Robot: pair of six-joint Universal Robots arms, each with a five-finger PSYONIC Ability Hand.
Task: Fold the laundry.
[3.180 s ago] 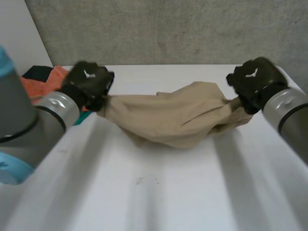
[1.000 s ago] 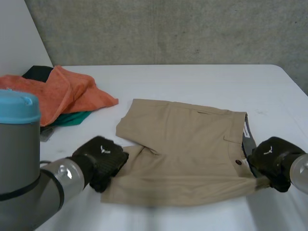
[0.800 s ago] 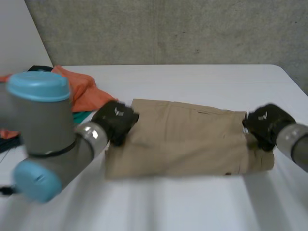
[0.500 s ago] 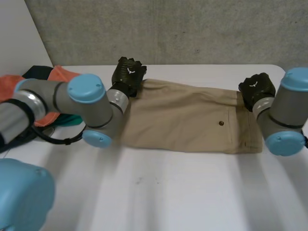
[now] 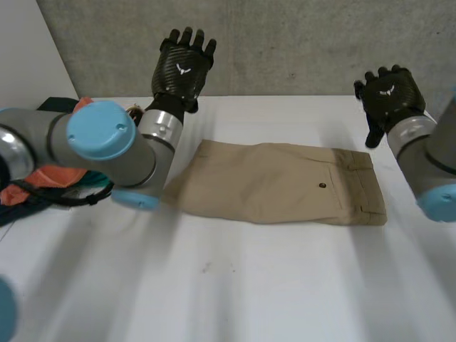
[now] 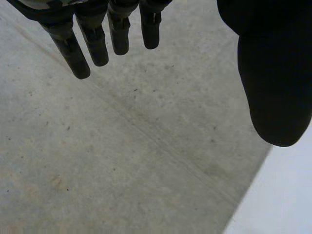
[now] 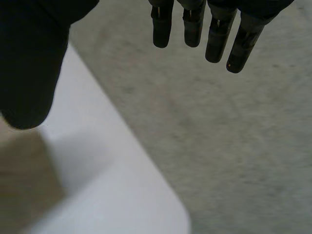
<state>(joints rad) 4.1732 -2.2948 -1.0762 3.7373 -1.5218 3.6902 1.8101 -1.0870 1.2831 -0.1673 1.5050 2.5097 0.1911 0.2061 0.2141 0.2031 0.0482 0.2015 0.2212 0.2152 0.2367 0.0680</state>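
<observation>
Folded shorts [image 5: 278,184] lay mid-frame on the tabletop [image 5: 249,285], long axis left to right, below the left hand [image 5: 184,65] at upper left and right hand [image 5: 387,94] at upper right, both spread and empty.

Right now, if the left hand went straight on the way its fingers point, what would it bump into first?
Probably the wall. The left hand is open, and its straight fingers point at the wall with nothing in between. I cannot tell how far off the wall is.
</observation>
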